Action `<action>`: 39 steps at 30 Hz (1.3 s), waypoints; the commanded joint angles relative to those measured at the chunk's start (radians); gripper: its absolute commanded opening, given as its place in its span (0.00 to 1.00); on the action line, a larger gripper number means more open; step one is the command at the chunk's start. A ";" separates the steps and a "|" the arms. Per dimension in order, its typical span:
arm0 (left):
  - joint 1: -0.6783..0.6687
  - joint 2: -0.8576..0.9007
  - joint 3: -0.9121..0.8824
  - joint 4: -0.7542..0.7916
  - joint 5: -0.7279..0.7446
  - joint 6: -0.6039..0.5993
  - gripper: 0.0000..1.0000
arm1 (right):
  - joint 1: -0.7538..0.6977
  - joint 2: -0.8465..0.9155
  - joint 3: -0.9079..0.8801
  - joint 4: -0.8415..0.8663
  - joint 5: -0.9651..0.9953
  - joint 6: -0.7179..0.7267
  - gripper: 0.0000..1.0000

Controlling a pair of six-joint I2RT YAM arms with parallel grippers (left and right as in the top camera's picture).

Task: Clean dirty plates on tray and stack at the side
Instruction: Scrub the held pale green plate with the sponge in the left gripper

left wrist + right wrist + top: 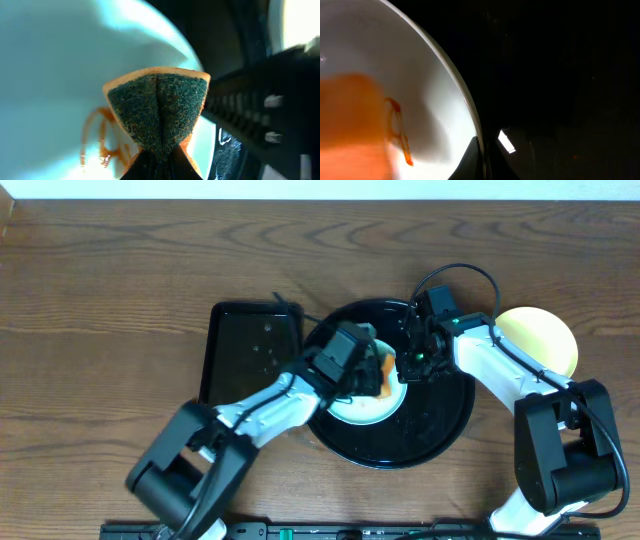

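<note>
I have my left gripper clenched on an orange sponge, its green scouring face turned up over the mint-blue plate, close beside an orange-brown sauce smear. That plate lies inside the round black tray, left of its centre, and my right gripper is pinched tight on the plate's rim. The yellow plate sits on the table just right of the round tray, and a rectangular black tray lies just left of it.
</note>
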 commanded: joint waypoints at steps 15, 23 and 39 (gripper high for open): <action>0.153 0.037 0.038 -0.129 -0.210 0.032 0.08 | 0.010 0.002 -0.004 -0.010 -0.001 0.015 0.01; 0.115 0.035 0.038 -0.266 0.240 0.197 0.07 | 0.010 0.002 -0.004 -0.009 0.000 0.015 0.01; 0.003 0.034 0.035 -0.259 -0.123 0.129 0.08 | 0.010 0.002 -0.004 -0.011 -0.001 0.015 0.01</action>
